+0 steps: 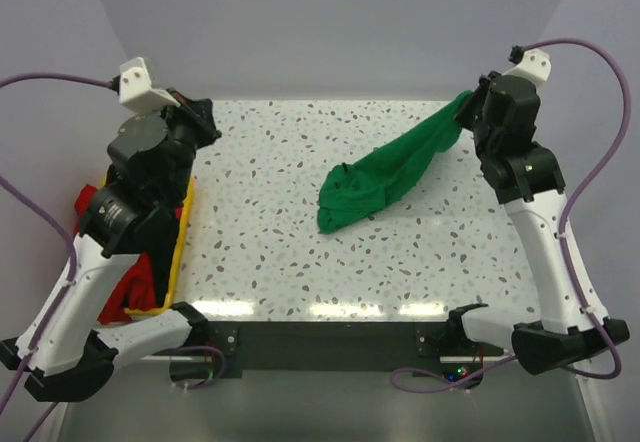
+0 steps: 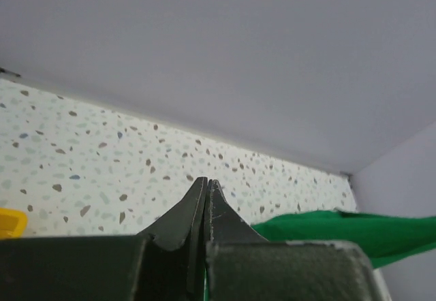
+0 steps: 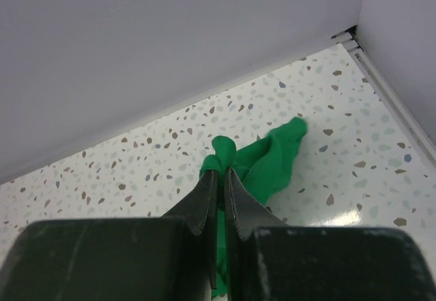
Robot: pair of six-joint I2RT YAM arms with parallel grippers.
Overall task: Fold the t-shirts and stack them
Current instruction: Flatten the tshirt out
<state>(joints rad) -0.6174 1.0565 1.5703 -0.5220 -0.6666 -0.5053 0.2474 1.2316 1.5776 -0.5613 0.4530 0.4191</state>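
Observation:
A bright green t-shirt [image 1: 385, 180] stretches as a bunched rope from the table's middle up to the far right. My right gripper [image 1: 466, 110] is shut on its upper end; green cloth [image 3: 269, 161] bulges out past the pinched fingertips [image 3: 208, 185]. My left gripper [image 2: 206, 186] is shut on nothing, raised above the far left of the table, with the green t-shirt [image 2: 354, 231] to its right. A red t-shirt [image 1: 128, 287] lies in the yellow bin [image 1: 180, 252] at the left, mostly hidden by the left arm.
The speckled table [image 1: 270, 232] ends at white walls behind and on both sides. The yellow bin hangs at the table's left edge under the left arm. Purple cables loop from both arms.

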